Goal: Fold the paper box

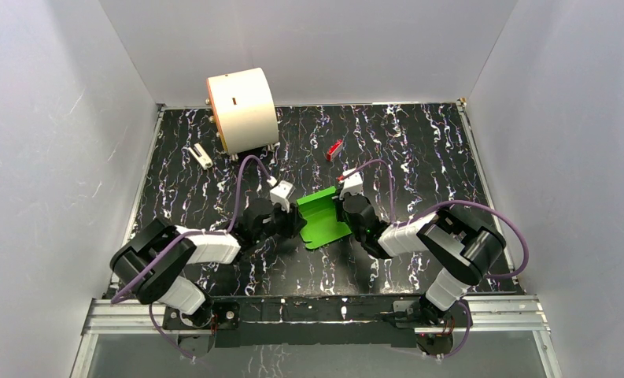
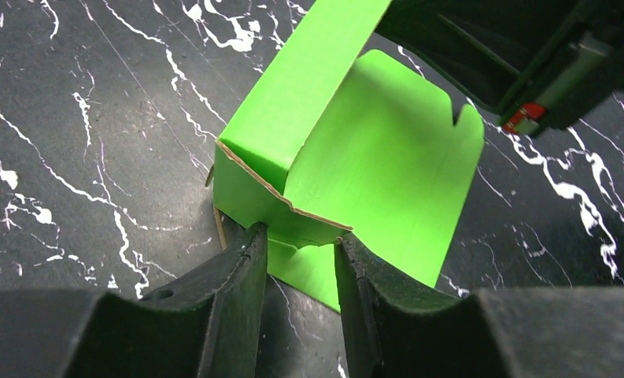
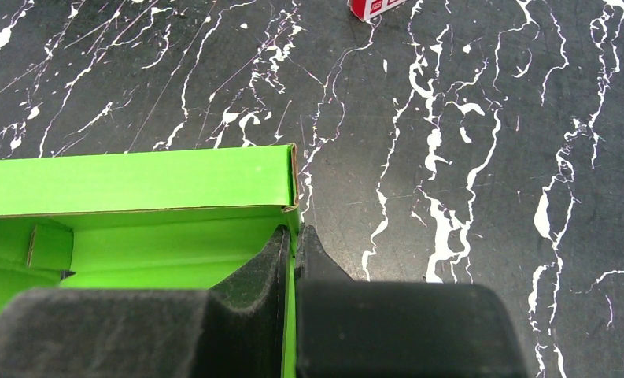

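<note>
One: From above, what is the paper box like?

Two: Bright green thin card, smooth, a creased rectangular sheet lying mid-way across the black, white-veined table. The left gripper is at its left edge, the right gripper at its right edge.

One: Room around it?

Two: Open marbled surface on its far and near sides. A large cream cylinder sits well apart at the far left, with a small white piece near it. A small red block lies beyond the box.

One: Left wrist view?

Two: One long wall stands up. A flap with rounded corners and a notch lies flat beside it. The near end shows a raw brownish cut edge. The matte black fingers stand partly apart, tips against that near end, a green tab in the gap. Whether they pinch the card I cannot tell. The right gripper's dark body hangs over the far end.

One: Right wrist view?

Two: Its fingers are pressed together on a thin upright edge of card, squeezed between them. The long wall runs off left from a crisp corner. Right of that corner is open table up to the red block at the top edge.
</note>
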`<state>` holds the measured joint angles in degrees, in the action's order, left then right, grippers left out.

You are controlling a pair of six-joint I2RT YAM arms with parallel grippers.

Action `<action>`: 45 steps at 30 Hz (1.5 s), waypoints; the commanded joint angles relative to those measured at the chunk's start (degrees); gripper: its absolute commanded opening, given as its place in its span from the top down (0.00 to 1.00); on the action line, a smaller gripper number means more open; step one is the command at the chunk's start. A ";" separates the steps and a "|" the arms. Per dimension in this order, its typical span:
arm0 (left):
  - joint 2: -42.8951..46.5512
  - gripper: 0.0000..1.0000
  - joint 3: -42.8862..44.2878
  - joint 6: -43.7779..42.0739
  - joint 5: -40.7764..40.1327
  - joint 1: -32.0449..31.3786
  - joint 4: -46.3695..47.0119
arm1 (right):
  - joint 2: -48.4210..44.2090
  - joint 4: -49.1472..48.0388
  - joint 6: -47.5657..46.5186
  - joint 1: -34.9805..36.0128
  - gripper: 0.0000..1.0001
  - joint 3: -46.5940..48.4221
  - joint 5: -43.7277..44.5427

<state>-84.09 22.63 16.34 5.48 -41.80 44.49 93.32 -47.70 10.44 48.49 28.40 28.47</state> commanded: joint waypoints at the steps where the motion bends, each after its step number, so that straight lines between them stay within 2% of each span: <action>1: -2.50 0.67 4.39 3.05 -3.58 -0.82 0.87 | 0.72 1.17 1.95 0.69 0.98 1.56 -1.00; 7: -2.18 0.67 4.61 4.89 -4.23 -0.82 -0.06 | 0.72 1.19 2.22 0.64 0.97 0.92 -0.32; 12: -2.56 0.62 6.22 5.06 -7.91 -0.81 -2.33 | 1.31 1.16 2.51 0.64 0.95 1.28 -0.52; 16: -3.08 0.53 7.30 5.55 -7.01 -0.82 -4.25 | 1.47 1.96 2.66 0.59 0.94 1.43 0.35; 20: 3.48 0.42 4.86 5.07 -9.07 -0.78 -7.01 | 0.54 2.26 2.36 0.64 0.93 1.12 0.89; 23: 8.64 0.38 3.57 3.01 -10.01 -0.59 -8.85 | 0.53 2.33 1.65 0.64 0.93 1.28 1.27; 29: 16.67 0.39 -0.04 0.68 -12.44 0.99 -7.39 | 0.34 2.79 0.49 0.46 0.93 1.22 1.47; 33: 18.30 0.43 -2.60 3.44 -9.18 7.78 -4.84 | -0.21 2.92 -0.36 0.37 0.93 1.21 1.18; 36: 16.76 0.49 -3.61 5.61 -3.92 12.67 -1.94 | -0.42 2.80 -0.87 0.22 0.93 1.26 0.60; 45: 8.53 0.55 -0.23 3.58 -1.20 14.86 -1.01 | -0.50 2.52 -2.23 0.28 0.94 1.56 -1.44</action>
<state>-72.88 19.62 21.63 1.87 -27.81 40.49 93.45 -47.05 9.21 48.51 28.73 28.86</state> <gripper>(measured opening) 0.457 0.084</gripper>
